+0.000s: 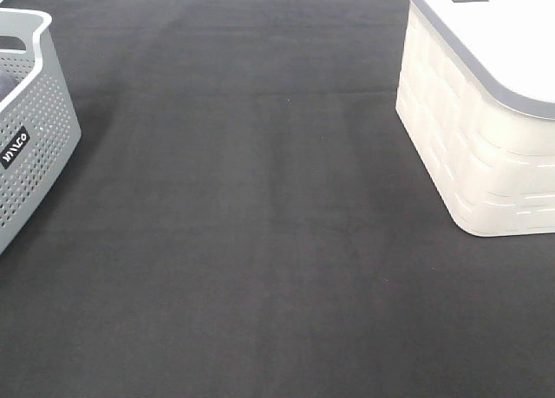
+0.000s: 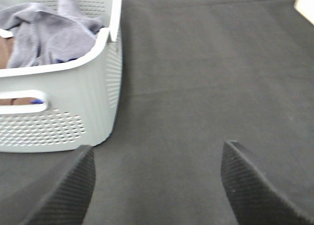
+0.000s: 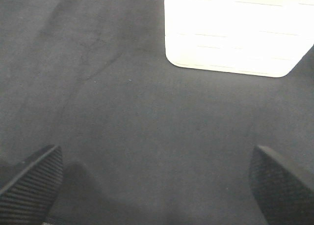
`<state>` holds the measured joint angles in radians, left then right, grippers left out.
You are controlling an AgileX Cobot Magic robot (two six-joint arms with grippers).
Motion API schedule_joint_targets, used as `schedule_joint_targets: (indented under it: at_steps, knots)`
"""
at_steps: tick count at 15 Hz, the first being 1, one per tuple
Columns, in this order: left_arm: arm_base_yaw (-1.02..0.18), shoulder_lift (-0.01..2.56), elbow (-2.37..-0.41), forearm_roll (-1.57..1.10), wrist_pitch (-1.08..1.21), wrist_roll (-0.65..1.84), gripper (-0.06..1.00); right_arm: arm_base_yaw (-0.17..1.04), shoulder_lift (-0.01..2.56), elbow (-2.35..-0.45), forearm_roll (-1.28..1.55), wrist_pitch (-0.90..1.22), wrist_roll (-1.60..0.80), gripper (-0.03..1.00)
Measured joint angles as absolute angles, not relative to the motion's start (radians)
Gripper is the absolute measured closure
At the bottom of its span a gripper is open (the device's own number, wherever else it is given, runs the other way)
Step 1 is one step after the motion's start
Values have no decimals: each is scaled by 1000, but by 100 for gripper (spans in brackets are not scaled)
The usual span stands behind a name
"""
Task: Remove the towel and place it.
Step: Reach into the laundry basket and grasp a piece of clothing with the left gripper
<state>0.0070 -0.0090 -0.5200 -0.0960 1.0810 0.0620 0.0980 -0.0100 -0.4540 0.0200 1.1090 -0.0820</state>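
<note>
The left end effector [image 2: 158, 146] is nearest, its dark ribbed fingers standing wide apart with nothing between them, over the bare dark surface [image 2: 206, 87]. The right end effector [image 3: 157, 149] is likewise spread wide and empty. Close ahead of the left one stands a grey perforated basket [image 2: 73, 102], whose corner borders the open lane. The towel [image 2: 49, 34] lies inside it, bunched in folds up to the rim, so no long axis or heading can be read. A white lidded basket [image 3: 230, 34] stands beyond the right end effector. The high camera shows the baskets at the left edge and far right, well apart, with broad bare surface between them. It does not clearly show the towel.
</note>
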Motion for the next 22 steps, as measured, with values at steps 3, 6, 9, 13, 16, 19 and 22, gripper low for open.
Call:
schedule_joint_targets:
  at_steps: [3,6,9,13,16,19,22]
  knots:
    - [50,-9,-520,-96,1081,62,27,98,-10,-454,20,1109,-82,-1]
    - [50,-9,-520,-96,1081,62,27,98,-10,-454,20,1109,-82,-1]
    - [50,-9,-520,-96,1081,62,27,98,-10,-454,20,1109,-82,-1]
    - [50,-9,-520,-96,1081,60,27,98,-10,-454,20,1109,-82,-1]
    - [50,-9,-520,-96,1081,60,27,98,-10,-454,20,1109,-82,-1]
    - [50,-9,-520,-96,1081,60,27,98,-10,-454,20,1109,-82,-1]
    - [50,-9,-520,-96,1081,60,27,98,-10,-454,20,1109,-82,-1]
